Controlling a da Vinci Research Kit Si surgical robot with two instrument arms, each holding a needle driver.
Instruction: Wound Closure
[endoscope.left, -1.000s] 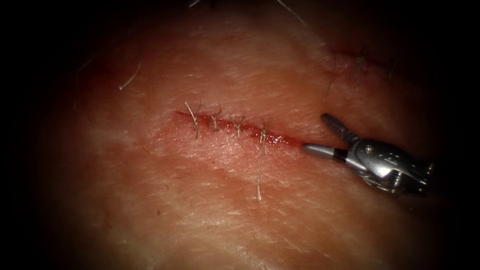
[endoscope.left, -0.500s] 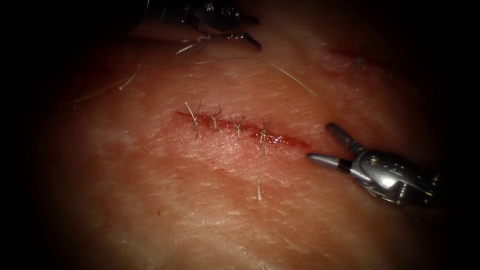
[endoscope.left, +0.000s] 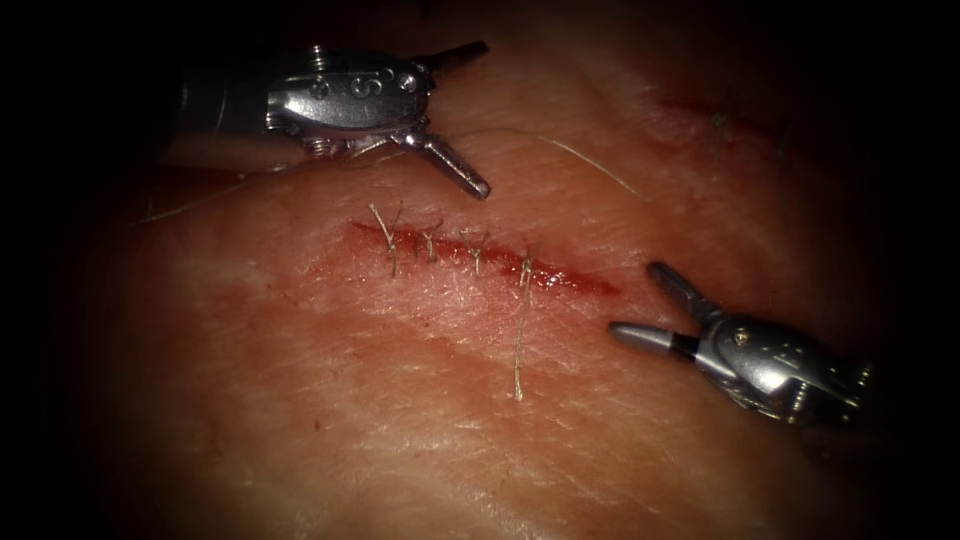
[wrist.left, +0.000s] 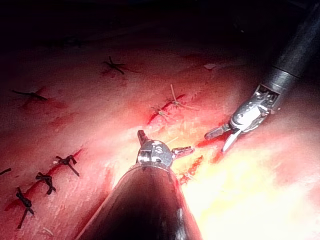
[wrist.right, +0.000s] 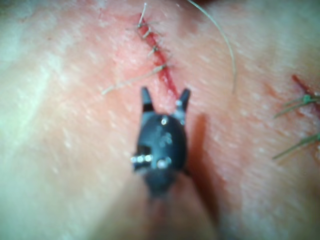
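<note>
The right arm's tool (endoscope.left: 650, 305) sits nearest, at about four o'clock from the cut (endoscope.left: 480, 255) in the endoscope view, just off the cut's right end. Its fingers (endoscope.left: 640, 334) are spread wide and hold nothing; in the right wrist view the same tool (wrist.right: 164, 101) straddles the end of the cut (wrist.right: 167, 80) with both tips apart. The tissue (endoscope.left: 400, 420) carries the cut across its middle, with several stitches (endoscope.left: 430, 243) closing its left part and red fluid (endoscope.left: 575, 283) in the unclosed right part. A long cut end of thread (endoscope.left: 519, 345) trails from the last stitch toward six o'clock. Farther off, at eleven o'clock from the cut, the left arm's tool (endoscope.left: 470, 120) has its fingers (endoscope.left: 458, 167) wide apart and empty. A loose thread (endoscope.left: 590, 160) lies on the tissue beside it, running toward four o'clock.
</note>
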